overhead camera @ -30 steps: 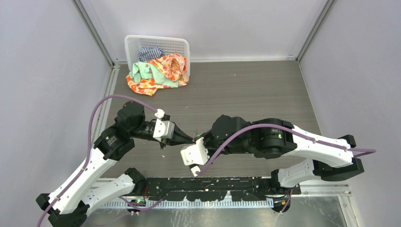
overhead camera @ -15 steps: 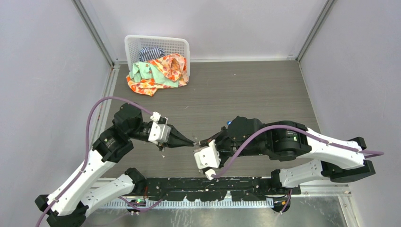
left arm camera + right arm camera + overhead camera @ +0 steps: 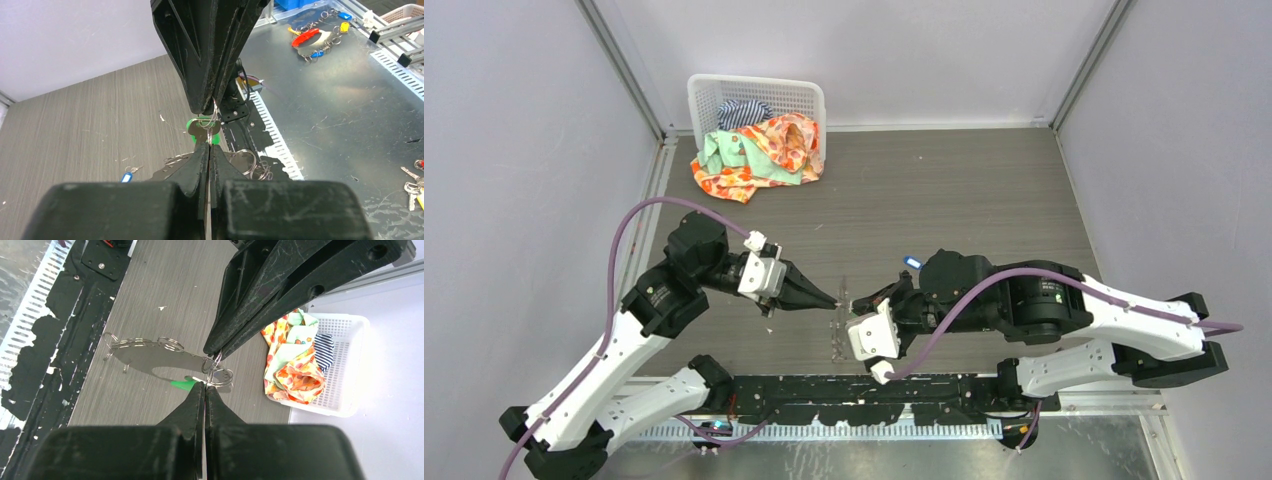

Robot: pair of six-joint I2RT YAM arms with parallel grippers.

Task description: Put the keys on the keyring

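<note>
Keyring [image 3: 209, 120] pinched between two closed sets of jaws above the bench [image 3: 984, 200]

Bench space at the far left corner held a white basket [image 3: 709, 90] of cloths, well apart from the work. Left arm [image 3: 654, 300] and right arm [image 3: 1044, 305] met nose to nose near the front edge. The left jaws were fully closed on the thin wire. The right jaws, equally closed, appeared to grip the same wire from the opposite side, probably to steady the loop and pry it for threading. A string of smaller rings dangled from it towards the bench. The green key [image 3: 196, 128] sat right at the pinch, touching the wire; whether it was already threaded could not be told. The blue key [image 3: 912, 262] lay alone on the bench just behind the right arm, not yet on the ring.
</note>
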